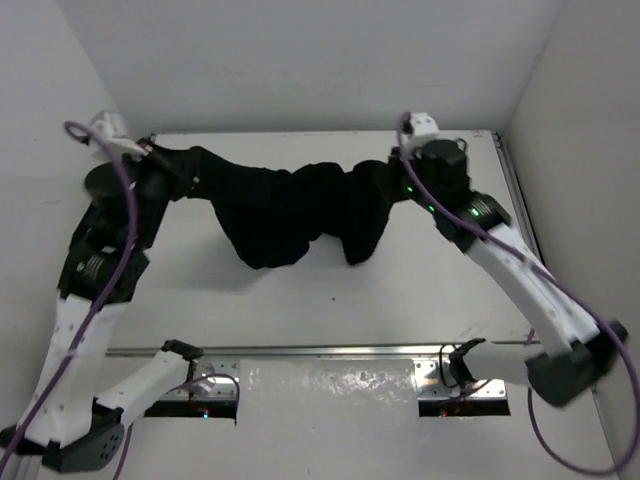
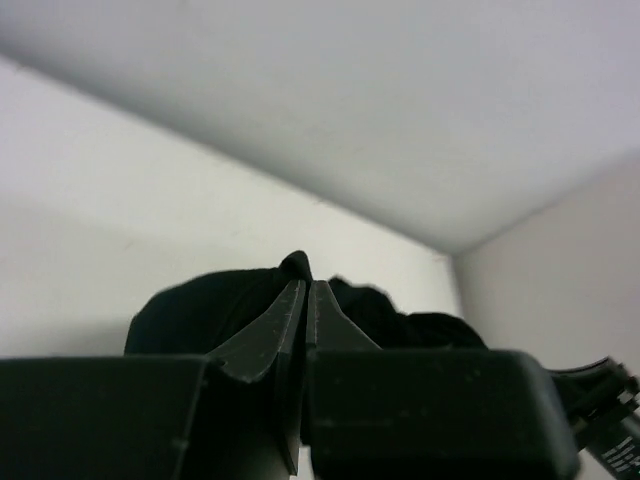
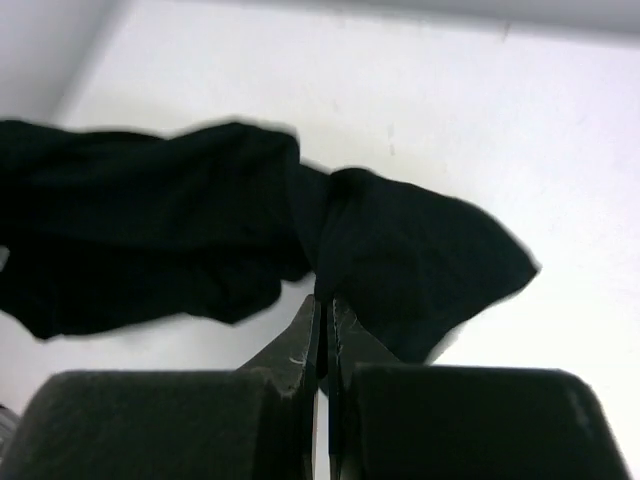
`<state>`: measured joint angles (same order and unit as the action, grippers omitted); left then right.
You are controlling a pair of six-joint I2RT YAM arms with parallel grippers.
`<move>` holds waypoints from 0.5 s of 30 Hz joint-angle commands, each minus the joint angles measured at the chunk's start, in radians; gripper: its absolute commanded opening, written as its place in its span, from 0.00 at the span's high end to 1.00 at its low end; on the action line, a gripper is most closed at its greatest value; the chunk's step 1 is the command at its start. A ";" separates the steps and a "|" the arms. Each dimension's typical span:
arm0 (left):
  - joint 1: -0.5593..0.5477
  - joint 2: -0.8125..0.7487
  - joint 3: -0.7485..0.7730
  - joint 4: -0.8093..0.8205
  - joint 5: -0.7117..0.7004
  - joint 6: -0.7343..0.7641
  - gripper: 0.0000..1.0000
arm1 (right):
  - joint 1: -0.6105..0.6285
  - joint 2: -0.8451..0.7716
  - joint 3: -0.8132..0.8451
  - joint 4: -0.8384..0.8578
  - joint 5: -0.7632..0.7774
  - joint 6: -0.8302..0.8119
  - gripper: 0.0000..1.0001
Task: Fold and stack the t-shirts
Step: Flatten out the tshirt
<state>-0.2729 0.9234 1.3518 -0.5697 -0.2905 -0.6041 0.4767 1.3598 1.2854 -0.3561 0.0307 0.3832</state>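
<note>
The black t-shirt (image 1: 290, 210) hangs bunched between my two grippers at the far side of the white table (image 1: 300, 300), sagging in the middle. My left gripper (image 1: 183, 170) is shut on its left end; in the left wrist view the jaws (image 2: 306, 285) pinch a peak of the t-shirt (image 2: 200, 310). At the shirt's right end my right gripper (image 1: 392, 170) is also shut. The right wrist view shows the closed jaws (image 3: 325, 300) biting the t-shirt (image 3: 410, 250) where a flap hangs to the right.
White walls (image 1: 300, 60) enclose the table at the back and on both sides. A metal rail (image 1: 330, 351) crosses the near edge by the arm bases. Purple cables (image 1: 125, 210) run along both arms.
</note>
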 commanded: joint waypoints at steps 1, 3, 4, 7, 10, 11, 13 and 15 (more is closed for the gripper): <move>0.008 -0.121 0.078 -0.001 0.151 0.040 1.00 | 0.033 -0.231 -0.121 -0.118 0.142 0.037 1.00; 0.008 -0.181 0.084 -0.015 0.207 0.011 1.00 | 0.036 -0.333 -0.123 -0.203 0.185 0.059 1.00; 0.008 -0.198 0.084 -0.016 0.211 -0.002 1.00 | 0.036 -0.405 -0.097 -0.233 0.208 0.060 1.00; 0.008 -0.227 0.110 -0.059 0.173 -0.049 1.00 | 0.034 -0.424 0.013 -0.361 0.285 0.011 1.00; 0.008 -0.207 0.109 -0.093 0.128 -0.085 1.00 | 0.033 -0.400 0.090 -0.420 0.360 -0.015 1.00; 0.008 -0.192 0.098 -0.093 0.114 -0.095 1.00 | 0.033 -0.380 0.101 -0.422 0.385 -0.030 1.00; 0.008 -0.169 0.066 -0.085 0.054 -0.128 1.00 | 0.034 -0.343 0.139 -0.419 0.422 -0.046 1.00; 0.009 -0.109 0.056 -0.044 -0.010 -0.132 1.00 | 0.031 -0.263 0.199 -0.380 0.449 -0.078 1.00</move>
<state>-0.2729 0.7166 1.4334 -0.6373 -0.2123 -0.6937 0.5083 1.0080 1.4075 -0.7406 0.3737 0.3622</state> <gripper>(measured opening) 0.008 0.002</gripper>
